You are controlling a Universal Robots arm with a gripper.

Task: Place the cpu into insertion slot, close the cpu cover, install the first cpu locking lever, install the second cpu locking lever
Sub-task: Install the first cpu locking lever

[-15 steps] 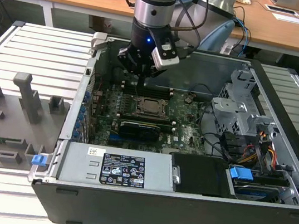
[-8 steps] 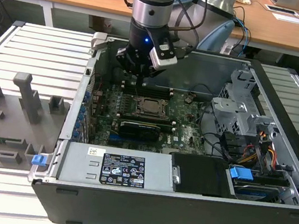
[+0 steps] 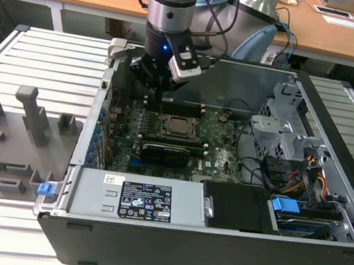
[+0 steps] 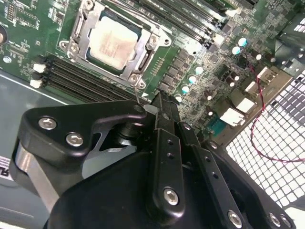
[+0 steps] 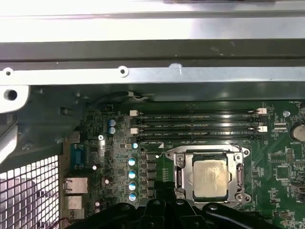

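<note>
In the exterior view we see bright, even room light from above — the computer case (image 3: 212,254) holds soft shade inside. In the first wrist view the pale surface (image 5: 152,24) beyond it burns out to white, and the cpu (image 5: 209,179) shows pale glare. In the second wrist view the gripper (image 4: 159,101) is near-black, the vent grille (image 4: 281,157) backlit white.

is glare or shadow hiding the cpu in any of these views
Second wrist view: glare washes the cpu pale, but its outline is readable. First wrist view: the cpu is evenly lit, and everything beyond the case edge blows out white. Exterior view: the cpu sits in the dimmer case interior, unhidden.
</note>
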